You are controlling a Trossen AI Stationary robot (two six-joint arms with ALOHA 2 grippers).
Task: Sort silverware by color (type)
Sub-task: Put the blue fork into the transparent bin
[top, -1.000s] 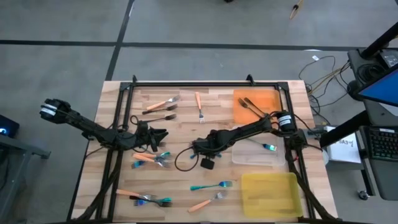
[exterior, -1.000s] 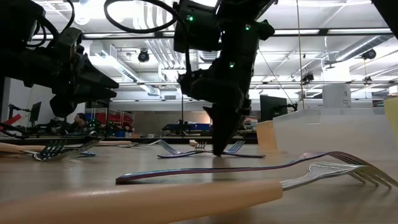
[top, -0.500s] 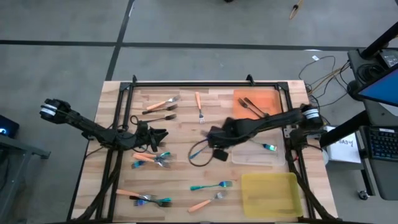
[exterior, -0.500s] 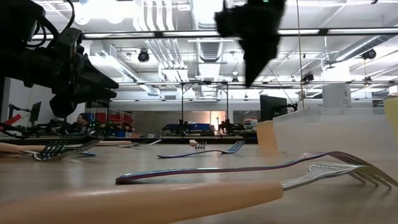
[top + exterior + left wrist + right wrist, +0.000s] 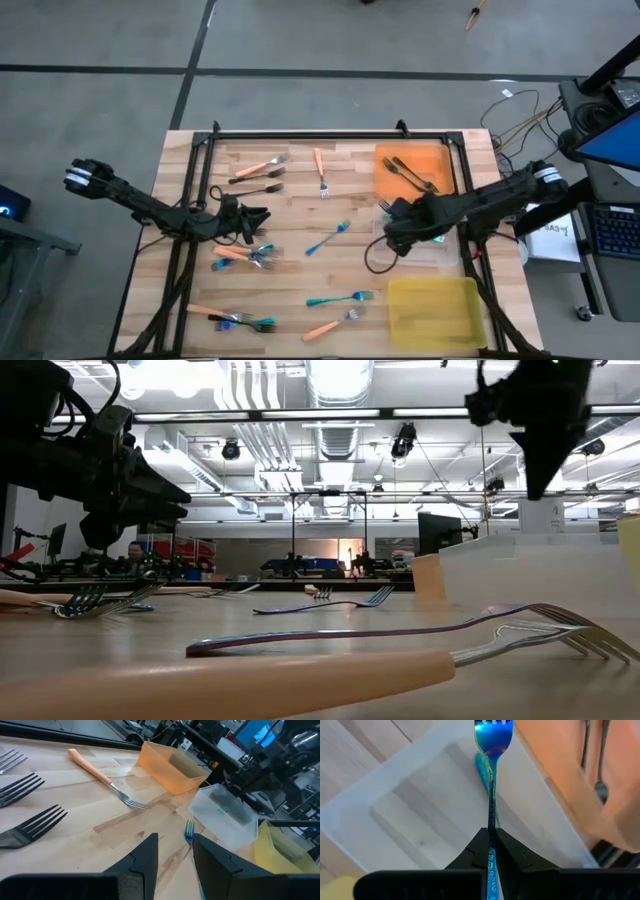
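No legible text, labels, brands or numbers on the table. White paper [image 5: 556, 232] beside the counter [image 5: 300, 190] carries dark print, too small to read.

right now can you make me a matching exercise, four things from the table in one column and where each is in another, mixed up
Things:
1. blue fork
2. two dark forks
3. yellow tray
4. left gripper

Places or states:
a. lying in the orange tray
b. empty, at the table's near right corner
c. pinched in the right gripper over the clear tray
d. open, holding nothing, on the left side

Pairs: 1-c, 2-a, 3-b, 4-d
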